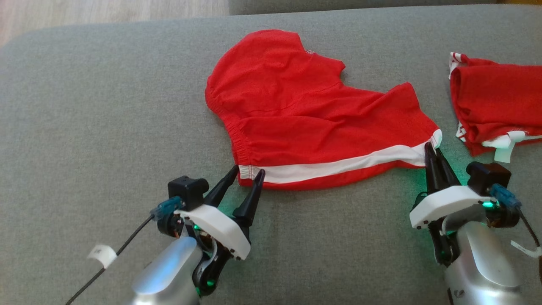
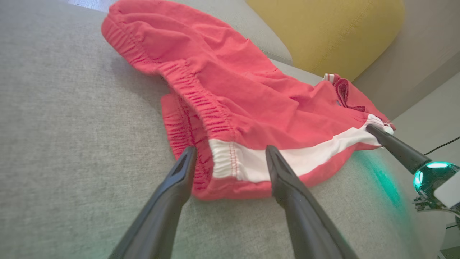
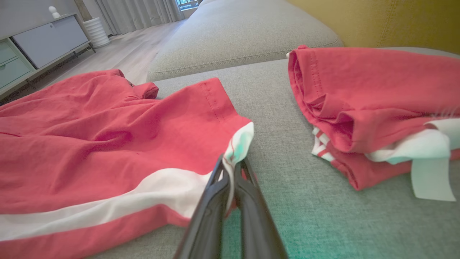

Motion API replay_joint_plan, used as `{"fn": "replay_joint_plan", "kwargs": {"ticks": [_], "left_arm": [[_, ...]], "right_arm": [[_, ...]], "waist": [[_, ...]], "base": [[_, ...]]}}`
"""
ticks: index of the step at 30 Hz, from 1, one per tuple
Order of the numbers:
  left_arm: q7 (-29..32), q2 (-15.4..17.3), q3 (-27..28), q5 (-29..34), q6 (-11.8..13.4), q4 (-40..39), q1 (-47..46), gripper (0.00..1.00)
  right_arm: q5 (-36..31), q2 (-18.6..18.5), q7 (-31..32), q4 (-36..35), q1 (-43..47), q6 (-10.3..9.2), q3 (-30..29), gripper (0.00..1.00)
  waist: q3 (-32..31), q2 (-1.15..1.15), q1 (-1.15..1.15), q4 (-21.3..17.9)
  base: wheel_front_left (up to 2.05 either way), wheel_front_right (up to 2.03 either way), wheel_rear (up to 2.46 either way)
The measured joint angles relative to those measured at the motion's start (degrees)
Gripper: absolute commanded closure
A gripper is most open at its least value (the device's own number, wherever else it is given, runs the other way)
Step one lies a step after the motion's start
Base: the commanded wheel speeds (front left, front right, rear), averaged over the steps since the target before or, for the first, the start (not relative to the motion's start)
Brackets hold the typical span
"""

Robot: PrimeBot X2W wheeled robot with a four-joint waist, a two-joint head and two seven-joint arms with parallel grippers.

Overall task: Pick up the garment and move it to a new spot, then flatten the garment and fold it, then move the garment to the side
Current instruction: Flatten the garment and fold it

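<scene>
- The right hand is closed on the white-trimmed hem corner of the red shorts; that corner is pinched, it is judged, so the near edge can be drawn taut.
- The left hand is spread wide, its fingers set either side of the waistband corner where the white stripe ends. Nothing is gripped by it yet; a matching pinch is judged to be intended.
- The shorts are laid nearly flat mid-way across the grey sofa seat, stripe along their near edge, waistband leftward.
- A folded red garment is set by the seat's right edge, near the shorts but not touching them, presumably finished.
</scene>
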Motion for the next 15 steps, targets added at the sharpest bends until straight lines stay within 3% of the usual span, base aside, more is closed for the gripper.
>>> {"fn": "replay_joint_plan", "kwargs": {"ticks": [2, 3, 4, 5, 15], "left_arm": [[0.42, 0.02, -0.64, -0.41, 0.0, 0.02, -0.44, 0.0], [0.43, 0.05, -1.04, -0.67, 0.0, 0.01, -0.71, 0.34], [0.43, 0.13, -1.64, -1.0, 0.0, -0.01, -0.97, 0.95], [0.43, 0.15, -2.02, -1.2, 0.0, -0.05, -1.12, 1.0], [-3.67, 1.97, -2.37, -1.33, 0.0, -0.49, -2.09, 1.0]], "right_arm": [[0.0, 0.0, 0.13, -0.25, -0.01, 0.0, 0.11, 1.0], [0.0, 0.0, 0.14, -0.36, -0.02, 0.0, 0.15, 1.0], [0.0, 0.0, 0.15, -0.46, -0.04, 0.0, 0.21, 1.0], [0.0, 0.0, 0.23, -0.49, -0.07, 0.0, 0.24, 1.0], [0.0, -0.04, 0.3, -1.2, -0.07, 0.0, 0.53, 1.0]], "waist": [[0.29, 0.0, 0.0, -0.15], [0.43, 0.0, 0.0, -0.22], [0.57, 0.0, 0.0, -0.29], [0.69, 0.0, 0.0, -0.34], [-0.32, 0.0, 0.0, 0.06]], "base": [[0.0, 0.0, 0.0], [0.0, 0.0, 0.0], [0.0, 0.0, 0.0], [0.0, 0.0, 0.0], [0.0, 0.0, 0.0]]}}
